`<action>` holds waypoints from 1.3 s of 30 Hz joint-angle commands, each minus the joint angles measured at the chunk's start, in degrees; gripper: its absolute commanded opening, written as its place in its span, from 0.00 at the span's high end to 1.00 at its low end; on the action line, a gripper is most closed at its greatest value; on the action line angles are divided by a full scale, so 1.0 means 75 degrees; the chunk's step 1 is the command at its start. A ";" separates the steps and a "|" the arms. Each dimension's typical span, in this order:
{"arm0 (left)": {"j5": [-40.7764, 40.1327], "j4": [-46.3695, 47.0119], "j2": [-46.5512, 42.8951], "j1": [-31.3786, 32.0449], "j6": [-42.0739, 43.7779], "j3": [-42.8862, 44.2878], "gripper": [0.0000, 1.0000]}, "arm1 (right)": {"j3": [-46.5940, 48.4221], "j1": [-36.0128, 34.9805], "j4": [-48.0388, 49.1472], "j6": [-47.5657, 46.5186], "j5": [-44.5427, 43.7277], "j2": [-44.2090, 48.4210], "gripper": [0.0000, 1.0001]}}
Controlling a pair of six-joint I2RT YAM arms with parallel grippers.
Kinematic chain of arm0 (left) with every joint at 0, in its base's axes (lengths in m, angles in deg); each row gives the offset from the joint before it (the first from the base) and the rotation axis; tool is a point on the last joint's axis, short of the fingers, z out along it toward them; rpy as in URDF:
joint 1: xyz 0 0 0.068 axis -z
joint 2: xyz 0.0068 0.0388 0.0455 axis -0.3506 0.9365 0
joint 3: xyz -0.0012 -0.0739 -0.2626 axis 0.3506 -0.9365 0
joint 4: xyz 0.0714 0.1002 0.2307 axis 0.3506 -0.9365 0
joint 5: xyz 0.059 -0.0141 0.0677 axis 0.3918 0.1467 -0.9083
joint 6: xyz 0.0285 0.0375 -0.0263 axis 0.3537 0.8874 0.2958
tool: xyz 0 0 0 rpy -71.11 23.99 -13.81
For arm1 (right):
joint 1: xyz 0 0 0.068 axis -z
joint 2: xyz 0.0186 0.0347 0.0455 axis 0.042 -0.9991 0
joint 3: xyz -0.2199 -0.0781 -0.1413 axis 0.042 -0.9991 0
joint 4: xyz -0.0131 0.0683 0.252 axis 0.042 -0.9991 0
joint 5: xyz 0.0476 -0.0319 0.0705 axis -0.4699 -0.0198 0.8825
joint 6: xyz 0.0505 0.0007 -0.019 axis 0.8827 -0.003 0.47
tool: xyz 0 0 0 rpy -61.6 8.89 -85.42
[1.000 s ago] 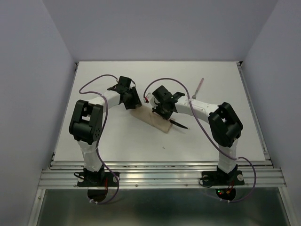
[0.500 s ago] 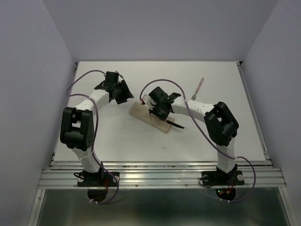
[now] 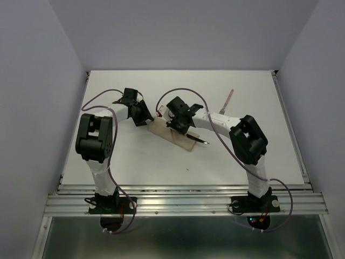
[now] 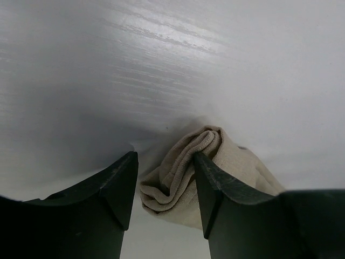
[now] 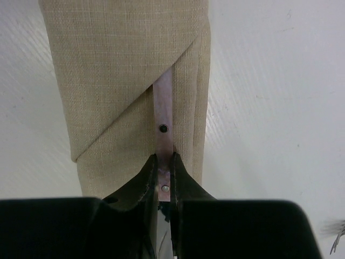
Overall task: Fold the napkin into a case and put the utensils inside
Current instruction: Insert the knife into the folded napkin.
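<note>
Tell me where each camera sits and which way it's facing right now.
Top external: above and behind the arm bases, looking down at the table; both arms show, left gripper and right gripper at the case.
Left wrist: on the left arm, looking down at one end of the case; its open fingers frame it.
Right wrist: on the right arm, looking along the case; its fingers are shut on a utensil tucked into the fold.
Shared: all three show the case.
</note>
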State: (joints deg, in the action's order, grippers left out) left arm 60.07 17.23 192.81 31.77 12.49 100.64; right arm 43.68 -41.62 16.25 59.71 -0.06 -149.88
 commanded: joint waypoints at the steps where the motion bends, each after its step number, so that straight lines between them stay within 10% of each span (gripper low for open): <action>1: 0.0158 0.0102 -0.0007 0.0059 0.0048 -0.0070 0.44 | 0.0600 -0.0129 0.0267 -0.0201 0.0184 -0.0244 0.99; 33: 0.0229 0.0091 -0.0101 0.0130 0.0188 -0.0222 0.44 | 0.2077 -0.0410 0.0443 0.0021 0.0243 -0.1347 0.99; 39: 0.0194 0.0021 -0.0089 0.0141 0.0317 -0.0222 0.44 | 0.2184 -0.0410 -0.0014 0.0303 0.0184 -0.1207 0.81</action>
State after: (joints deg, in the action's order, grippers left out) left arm 61.27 18.87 192.94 32.14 13.08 99.98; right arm 56.99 -43.53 15.99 60.17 0.62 -159.56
